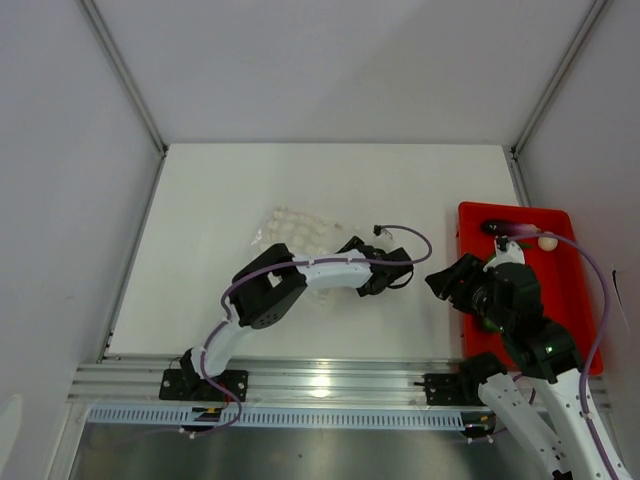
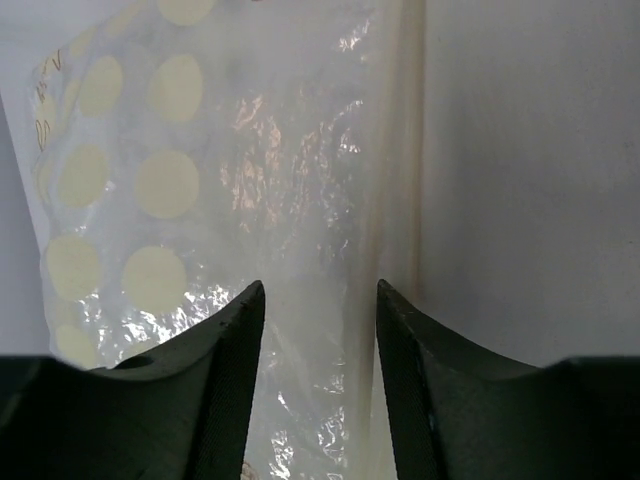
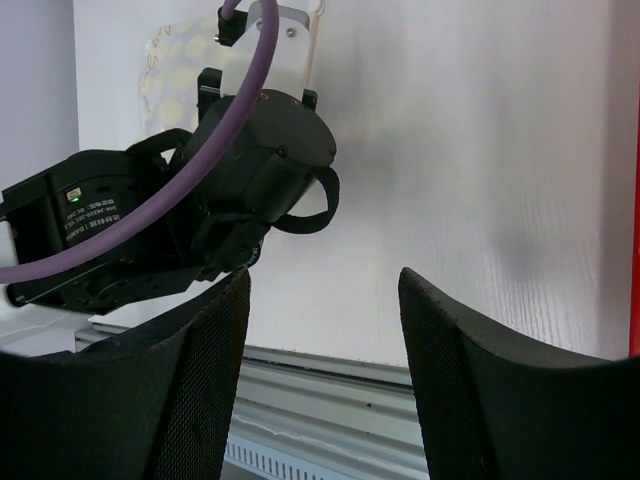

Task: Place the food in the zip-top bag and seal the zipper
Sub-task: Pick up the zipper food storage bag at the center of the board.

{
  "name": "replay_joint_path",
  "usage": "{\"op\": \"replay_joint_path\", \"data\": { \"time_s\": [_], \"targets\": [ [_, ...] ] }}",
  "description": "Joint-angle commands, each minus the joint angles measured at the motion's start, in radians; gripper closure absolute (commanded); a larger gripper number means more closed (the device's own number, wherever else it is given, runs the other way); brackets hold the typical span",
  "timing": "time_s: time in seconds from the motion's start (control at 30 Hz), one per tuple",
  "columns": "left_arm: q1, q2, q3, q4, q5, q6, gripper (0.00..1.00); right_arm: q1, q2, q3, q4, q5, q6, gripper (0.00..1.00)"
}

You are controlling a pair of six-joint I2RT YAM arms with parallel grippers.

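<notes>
Left gripper [image 2: 320,290], jaws half open, straddles the clear crinkly plastic zip-top bag [image 2: 300,180] at its edge, likely to pinch it; right gripper [image 3: 325,285] hovers beside the bag, open, empty

Zip-top bag [image 1: 300,232] flat on table [image 1: 220,200], near centre, behind left arm's elbow. Left gripper [image 2: 318,295] over bag's right part, bag showing between its fingers. Tray [image 1: 565,270] at table's right side. Ball [image 1: 547,241] and long piece [image 1: 497,227] in tray's far end, piece left of ball. Right gripper [image 3: 322,275] just left of tray, facing left arm's wrist.
</notes>
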Motion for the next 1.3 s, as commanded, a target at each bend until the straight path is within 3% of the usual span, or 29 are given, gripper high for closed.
{"op": "replay_joint_path", "data": {
  "time_s": [0.0,0.1,0.2,0.27,0.5,0.73,0.93,1.27],
  "targets": [
    [0.000,-0.001,-0.012,0.018,-0.060,0.001,0.50,-0.002,-0.016,-0.003,0.005,-0.008,0.010,0.37],
    [0.009,-0.024,-0.021,0.035,-0.059,0.009,0.63,-0.002,-0.016,-0.009,0.008,-0.018,0.017,0.37],
    [0.015,-0.050,-0.030,0.030,-0.050,0.008,0.90,-0.002,-0.015,-0.011,0.013,-0.022,0.018,0.37],
    [0.017,-0.085,-0.033,0.024,-0.024,0.000,0.99,-0.002,-0.007,-0.015,0.016,-0.024,0.014,0.37],
    [0.023,-0.310,-0.039,-0.070,0.241,-0.037,0.99,-0.004,0.050,-0.060,0.057,-0.093,0.020,0.37],
    [0.027,-0.590,-0.156,-0.009,0.525,-0.032,0.99,-0.001,0.128,-0.095,0.097,-0.152,0.085,0.37],
    [0.027,-0.659,-0.200,0.030,0.677,-0.058,0.99,0.025,0.191,-0.093,0.232,-0.202,0.179,0.39],
    [0.027,-0.688,-0.248,0.098,0.826,-0.065,0.99,0.197,0.352,-0.055,0.376,-0.073,0.282,0.41]
  ]
}}
